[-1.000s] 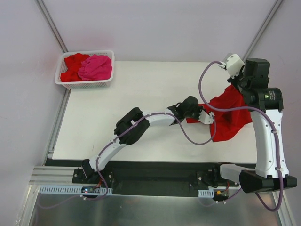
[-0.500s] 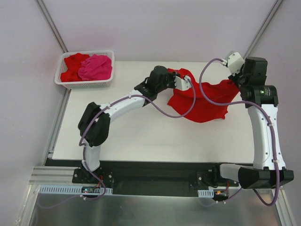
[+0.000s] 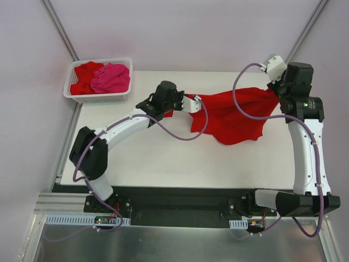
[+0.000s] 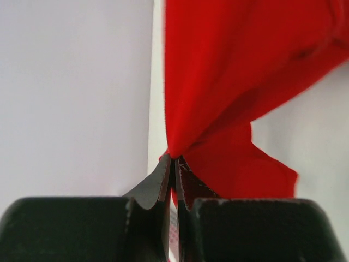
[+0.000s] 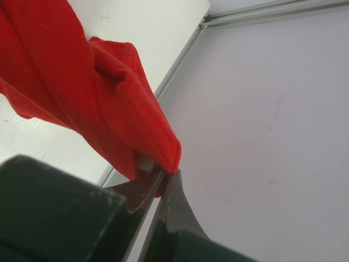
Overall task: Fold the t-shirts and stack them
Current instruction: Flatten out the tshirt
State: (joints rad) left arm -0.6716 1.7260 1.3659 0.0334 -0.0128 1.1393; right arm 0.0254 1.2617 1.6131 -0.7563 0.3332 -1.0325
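A red t-shirt hangs stretched between the 2 arms above the far right part of the tabletop. The left fingers are pressed together on a bunched edge at its left end. The right fingers pinch a stitched hem at its right end. The cloth sags between the 2 grips, and the overhead view does not settle whether its lower edge touches the tabletop. 2 more shirts lie crumpled in the white lattice basket at the far left corner: another red t-shirt and a hot pink t-shirt beside it. The step in hand looks like spreading the garment open before any fold. The next move likely calls for both arms to lower together, keeping the cloth taut, so it lands flat and unwrinkled before either grip lets go.
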